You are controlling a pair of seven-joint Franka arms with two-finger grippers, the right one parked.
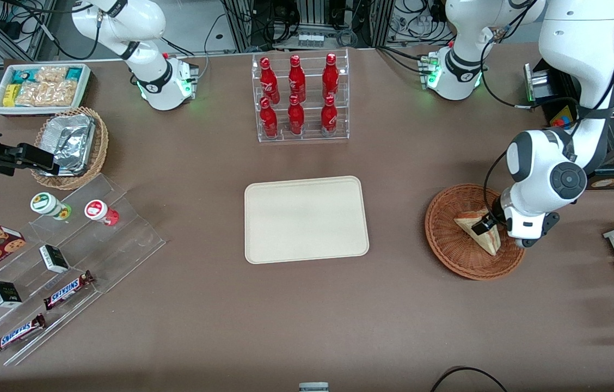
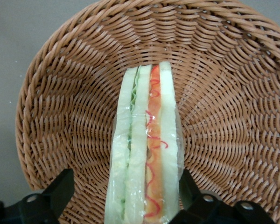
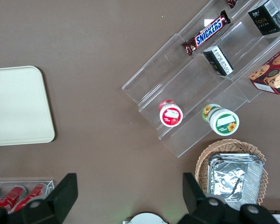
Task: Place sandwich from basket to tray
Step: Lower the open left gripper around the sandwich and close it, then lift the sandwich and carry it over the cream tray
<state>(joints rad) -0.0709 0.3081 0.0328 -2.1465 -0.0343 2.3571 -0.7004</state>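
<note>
- Front view: sandwich (image 1: 482,231) lies in basket (image 1: 451,239), which sits near the working arm's end of the table (image 1: 307,316), well apart from tray (image 1: 306,219) at mid-table.
- Gripper (image 1: 485,224) is down in the basket, right at the sandwich; black finger tip shows against the bread.
- Bottle rack (image 1: 301,97) stands farther from the camera than the tray. Foil-lined basket (image 1: 70,147) and acrylic steps w/ Snickers bars (image 1: 69,290) sit at the parked arm's end.
- Left wrist view: sandwich (image 2: 146,158) stands on edge, wrapped in clear film, cut side w/ red & green filling facing the cam. Fingers (image 2: 60,189) spread, one each side of the wedge; one is just beside the wrap, the other has a gap, not clamped.
- Right wrist view: tray corner (image 3: 18,106), two round tubs (image 3: 171,114) on the steps, foil basket (image 3: 231,175).
</note>
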